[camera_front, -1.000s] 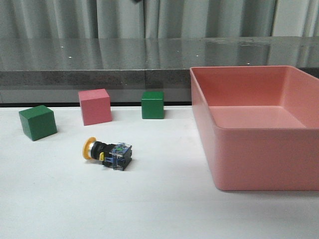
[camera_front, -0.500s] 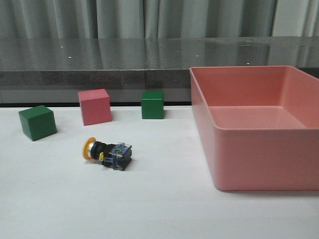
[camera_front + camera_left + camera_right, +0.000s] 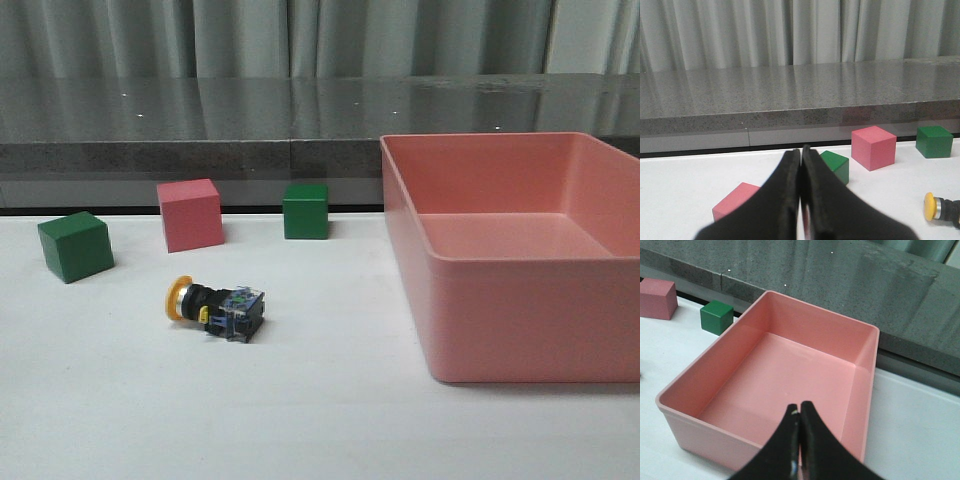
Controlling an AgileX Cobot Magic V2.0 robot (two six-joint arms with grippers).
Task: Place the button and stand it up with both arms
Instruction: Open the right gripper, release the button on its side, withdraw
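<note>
Button (image 3: 215, 306) seen lying on side on counter (image 3: 320, 420), long axis left-right, yellow cap leftward. Left gripper (image 3: 801, 200) judged nearer; right gripper (image 3: 799, 440) held short of pink bin (image 3: 860, 415). Both jaws pressed together, empty.

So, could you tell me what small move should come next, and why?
Probably open the left gripper and ease it toward the button. The button lies on its side on the table, untouched, outside the pink bin, and both grippers, the right gripper too, are shut and empty.
</note>
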